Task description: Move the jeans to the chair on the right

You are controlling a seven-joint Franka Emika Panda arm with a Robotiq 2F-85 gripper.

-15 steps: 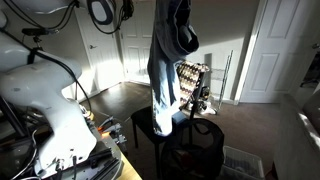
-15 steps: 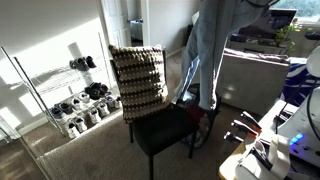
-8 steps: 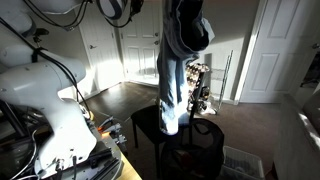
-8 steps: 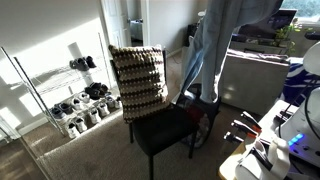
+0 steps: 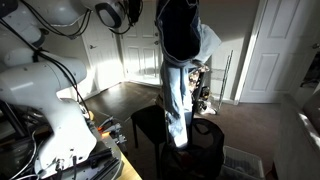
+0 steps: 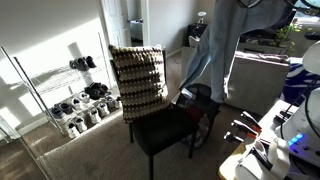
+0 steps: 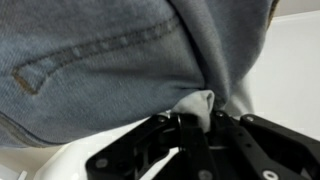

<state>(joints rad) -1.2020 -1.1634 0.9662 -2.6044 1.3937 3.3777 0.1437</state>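
Observation:
The jeans [image 5: 178,75] are light blue denim and hang in the air from my gripper, legs dangling down. In both exterior views they hang beside the black-seated chair [image 6: 165,128] with its checkered back [image 6: 137,78]. The legs now hang off to one side of that seat [image 5: 148,122], over a round dark hamper [image 5: 200,145]. In the wrist view the denim [image 7: 110,55] fills the upper picture and a fold of fabric is pinched between the fingers of my gripper [image 7: 197,112]. The gripper itself is at or above the top edge in both exterior views.
A wire shoe rack [image 6: 70,100] stands by the left wall. A white counter [image 6: 260,75] and my own base [image 5: 55,125] with cables are close by. White doors [image 5: 268,50] stand behind. A red item [image 6: 205,115] lies in the round dark hamper by the chair.
The jeans have swung sideways, away from over the black chair seat toward the round hamper, and sit a little lower. The grip on them is unchanged.

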